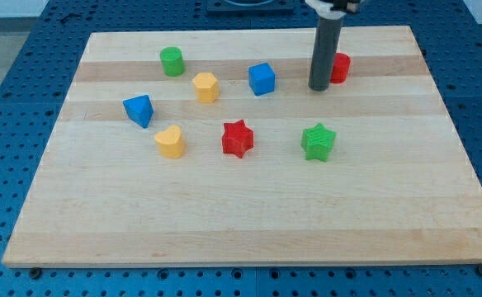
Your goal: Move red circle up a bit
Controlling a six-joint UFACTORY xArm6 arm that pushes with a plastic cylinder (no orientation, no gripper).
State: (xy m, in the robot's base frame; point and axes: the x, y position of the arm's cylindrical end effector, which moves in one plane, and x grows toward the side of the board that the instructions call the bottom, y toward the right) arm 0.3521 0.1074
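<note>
Nearest the view's bottom sit three blocks in a loose row: a yellow heart [170,142] to the left, a red star [238,138] in the middle and a green star [318,141] to the right, all apart from each other on the wooden board [249,223]. Above them, toward the view's top, lie a blue triangular block [139,110], a yellow block [205,87] of roughly hexagonal shape, a green cylinder [172,61] and a blue cube [262,78].

At the upper right stands the red circle [340,68] — a short cylinder standing on its flat face, so it has no long axis and no facing that can be told. Its left part is hidden behind the rod. My tip [319,87] rests on the board just to the circle's left and slightly below it; whether they touch I cannot tell. The rod ends plainly — it has no fingers to spread or pinch.
</note>
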